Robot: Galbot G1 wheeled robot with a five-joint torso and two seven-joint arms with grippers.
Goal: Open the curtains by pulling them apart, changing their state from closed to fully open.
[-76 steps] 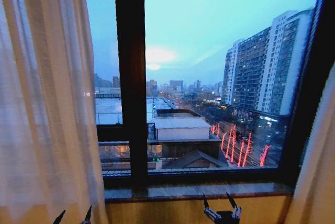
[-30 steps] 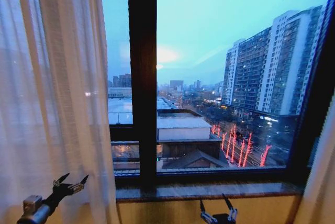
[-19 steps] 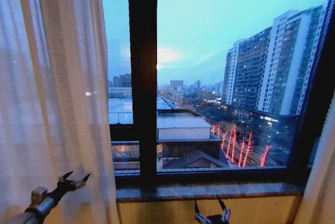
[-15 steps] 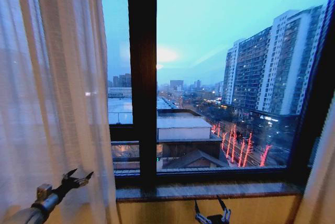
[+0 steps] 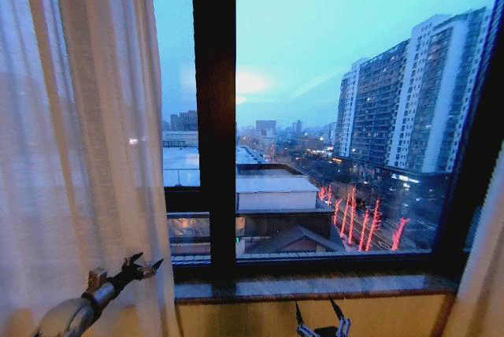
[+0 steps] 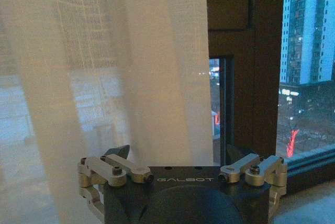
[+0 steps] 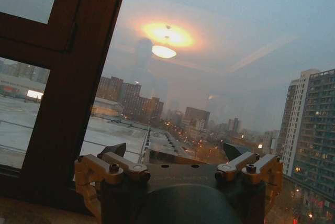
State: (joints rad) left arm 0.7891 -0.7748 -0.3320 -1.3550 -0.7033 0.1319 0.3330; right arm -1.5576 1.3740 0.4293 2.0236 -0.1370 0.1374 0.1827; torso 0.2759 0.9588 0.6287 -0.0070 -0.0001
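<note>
Spread jaws on the left gripper had advanced toward the window frame since half a second before, reaching almost to the inner edge of the curtains. Its arm rose slanting from the lower left, while the right gripper waited low beneath the sill, fingers parted. Sheer, white and deeply folded, the fabric hung gathered beside and behind the left jaws.

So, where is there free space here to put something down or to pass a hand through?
The window sill is bare between the left sheer curtain and the right curtain's edge; only the right tool, open, sits low before it. The glass between the dark mullion and the right frame is uncovered. It is crowded at the left curtain's edge, where the open left tool reaches.
</note>
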